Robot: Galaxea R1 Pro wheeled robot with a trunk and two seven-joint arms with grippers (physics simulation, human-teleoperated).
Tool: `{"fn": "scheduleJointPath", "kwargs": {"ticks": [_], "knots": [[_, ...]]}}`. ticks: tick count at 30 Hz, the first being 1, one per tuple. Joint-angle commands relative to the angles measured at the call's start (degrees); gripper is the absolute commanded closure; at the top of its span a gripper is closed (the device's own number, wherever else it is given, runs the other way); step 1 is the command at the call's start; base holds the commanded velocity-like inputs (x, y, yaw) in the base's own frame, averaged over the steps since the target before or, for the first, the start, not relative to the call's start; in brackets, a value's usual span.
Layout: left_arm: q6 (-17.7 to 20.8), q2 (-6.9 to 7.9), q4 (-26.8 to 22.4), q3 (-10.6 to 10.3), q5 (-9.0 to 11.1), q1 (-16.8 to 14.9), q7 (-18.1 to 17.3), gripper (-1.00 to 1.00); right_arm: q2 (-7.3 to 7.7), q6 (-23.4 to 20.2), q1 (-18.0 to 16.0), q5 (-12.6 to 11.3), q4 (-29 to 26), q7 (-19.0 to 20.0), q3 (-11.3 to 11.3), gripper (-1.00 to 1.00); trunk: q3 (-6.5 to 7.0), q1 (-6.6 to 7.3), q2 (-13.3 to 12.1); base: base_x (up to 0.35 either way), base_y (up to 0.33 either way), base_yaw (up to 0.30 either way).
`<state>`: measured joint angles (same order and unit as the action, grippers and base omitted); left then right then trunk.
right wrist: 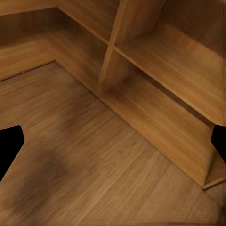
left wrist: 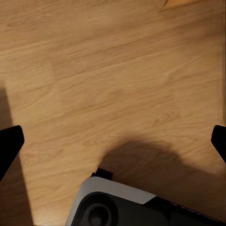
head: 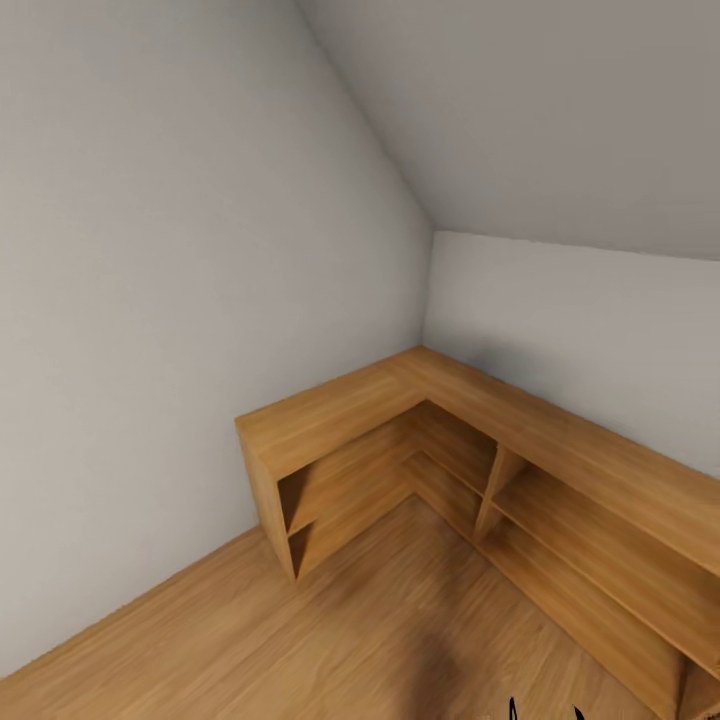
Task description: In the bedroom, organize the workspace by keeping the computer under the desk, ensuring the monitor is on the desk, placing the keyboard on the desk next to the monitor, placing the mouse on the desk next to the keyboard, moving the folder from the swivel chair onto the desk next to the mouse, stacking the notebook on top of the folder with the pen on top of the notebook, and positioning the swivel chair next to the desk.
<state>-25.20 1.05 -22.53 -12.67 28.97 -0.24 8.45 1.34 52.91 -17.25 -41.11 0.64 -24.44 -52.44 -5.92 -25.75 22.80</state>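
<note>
I am facing a corner of the bedroom, with pale grey walls [head: 200, 250], a sloped ceiling [head: 560, 110] and a light wood floor [head: 330, 640]. My left gripper [left wrist: 115, 143] hangs open over bare floor, its two black fingertips [left wrist: 9, 143] far apart with nothing between them. My right gripper [right wrist: 115, 143] is open too, with empty black fingertips [right wrist: 9, 146], over the floor in front of a low wooden shelf unit [right wrist: 155, 94]. Two small black tips [head: 545, 712] poke up at the lower edge of the head view.
An L-shaped low wooden shelf unit [head: 400, 400] with open compartments runs along both walls of the corner. My own grey and black base [left wrist: 117, 205] sits under the left gripper. Its shadow falls on the floor [left wrist: 141, 160].
</note>
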Motion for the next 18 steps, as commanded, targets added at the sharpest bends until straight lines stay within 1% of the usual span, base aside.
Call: {"fn": "scheduleJointPath", "kwargs": {"ticks": [1,11,18], "knots": [[-0.19,0.04,0.01,-0.5,0.23,-0.03,0.44,-1.0,-0.02,0.0,-0.06,0.07,0.07,-0.52,-0.47,-1.0,-0.08,-0.04,0.12,0.0,0.0,-0.243],[-0.21,0.43,0.19,-0.32,0.34,-0.03,0.49,-1.0,-0.02,0.0,-0.05,0.07,0.07,-0.52,-0.47,-1.0,0.28,-0.04,0.12,0.0,0.0,-0.243],[-0.13,0.59,0.2,-0.7,0.04,-0.03,0.37,-1.0,-0.02,0.0,-0.06,0.08,0.07,-0.52,-0.47,-1.0,0.53,-0.04,0.12,0.0,0.0,-0.243]]}}
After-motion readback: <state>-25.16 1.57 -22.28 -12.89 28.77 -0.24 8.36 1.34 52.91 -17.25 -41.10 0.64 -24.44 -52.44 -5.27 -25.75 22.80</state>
